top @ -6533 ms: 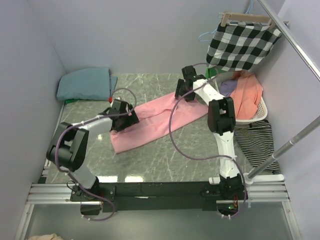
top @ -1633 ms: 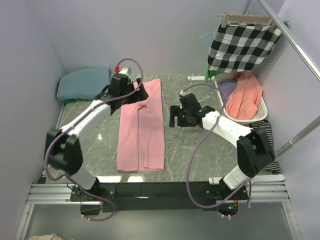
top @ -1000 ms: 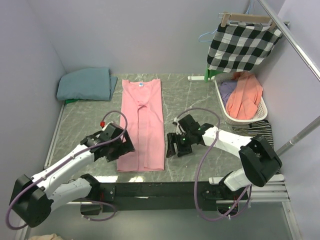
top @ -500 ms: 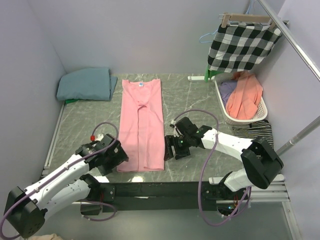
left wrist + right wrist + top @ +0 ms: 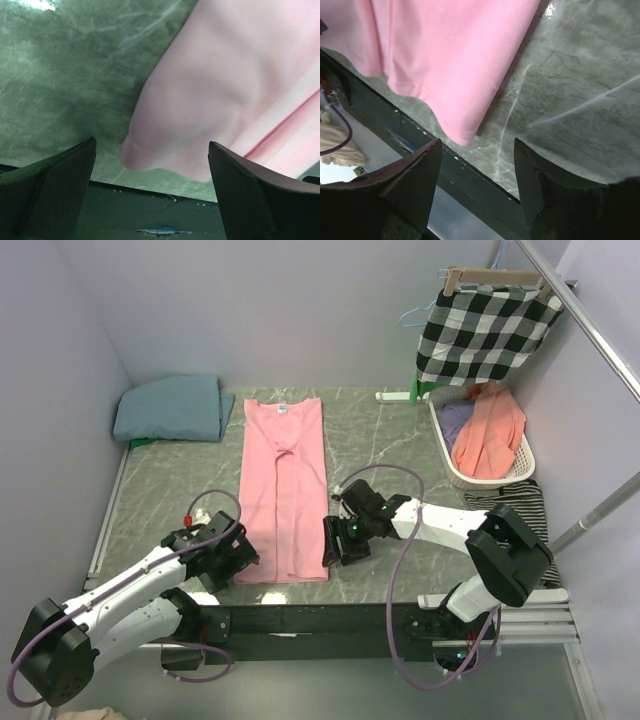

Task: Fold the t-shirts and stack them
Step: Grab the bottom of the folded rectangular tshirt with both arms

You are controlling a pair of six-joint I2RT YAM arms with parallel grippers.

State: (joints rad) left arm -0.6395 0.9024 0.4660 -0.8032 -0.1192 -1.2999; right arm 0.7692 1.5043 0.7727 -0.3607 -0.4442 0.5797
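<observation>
The grey-green marble table (image 5: 390,455) carries the light pink cotton t-shirt (image 5: 285,490), folded into a long narrow strip down the middle of the top view. The dusty teal t-shirt (image 5: 170,408) lies folded at upper left. The left gripper (image 5: 151,144) is spread wide with the strip's lower-left hem corner between its fingers. The right gripper (image 5: 477,142) is parted and empty, just short of the lower-right corner. To fold well, I judge both should pinch every layer evenly, then lift together toward the collar.
</observation>
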